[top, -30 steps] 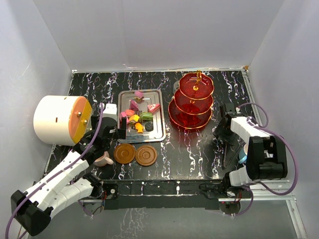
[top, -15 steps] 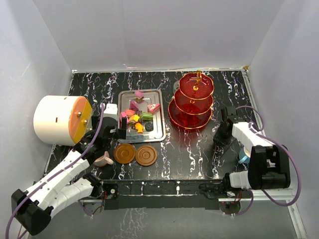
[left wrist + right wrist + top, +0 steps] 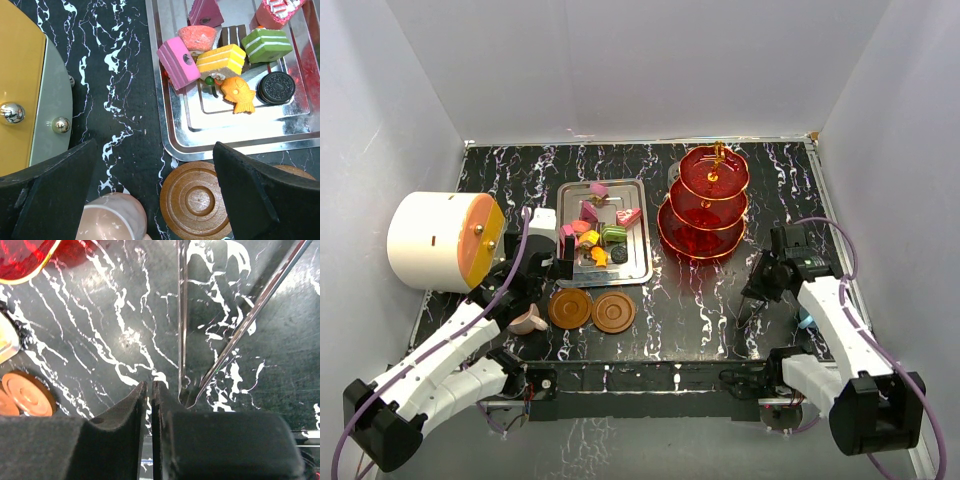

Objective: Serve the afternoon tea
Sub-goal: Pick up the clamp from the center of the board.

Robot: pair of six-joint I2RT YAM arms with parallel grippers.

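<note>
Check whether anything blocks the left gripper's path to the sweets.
Nothing visible does. The open left gripper hangs over the tray's near left corner; the sweets lie uncovered in the tray just beyond. The saucer and pink cup sit on the near side, out of the path.

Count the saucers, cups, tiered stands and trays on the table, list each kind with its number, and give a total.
Saucers: 2
Cups: 2, the pink cup and the blue cup, which is mostly hidden
Three-tier stand: 1
Steel tray: 1
Total: 6
</note>
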